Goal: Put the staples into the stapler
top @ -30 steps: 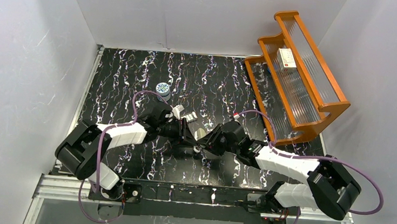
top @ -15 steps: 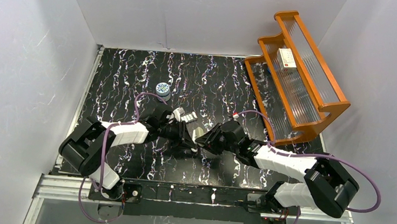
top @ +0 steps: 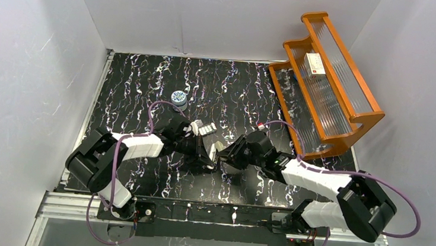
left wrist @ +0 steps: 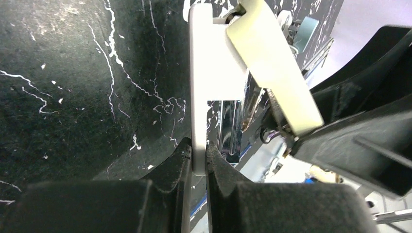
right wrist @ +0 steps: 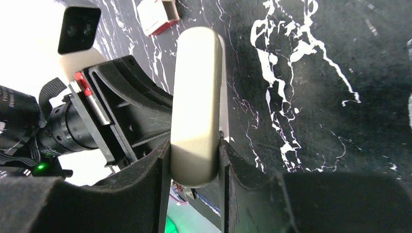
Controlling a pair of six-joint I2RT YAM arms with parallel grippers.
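Note:
The cream-beige stapler (top: 215, 151) hangs open between my two grippers at the table's middle. In the left wrist view its thin white base (left wrist: 199, 97) sits pinched between the fingers of my left gripper (left wrist: 198, 158). The cream top cover (left wrist: 272, 63) swings away to the right, baring the metal rail (left wrist: 228, 131). My right gripper (right wrist: 194, 165) is shut on that cover (right wrist: 197, 111). The staples (top: 206, 128) lie in their small tray just behind the grippers, beside the red-and-white sleeve (top: 194, 125), which also shows in the right wrist view (right wrist: 156, 14).
A round blue-and-white tin (top: 178, 97) stands at the back left of the black marbled table (top: 148, 81). A wooden rack (top: 347, 119) fills the back right, with a white box (top: 315, 63) on its upper shelf. White walls close in the sides.
My left gripper has closed onto the stapler's base. Both grippers and the stapler have stayed nearly in place.

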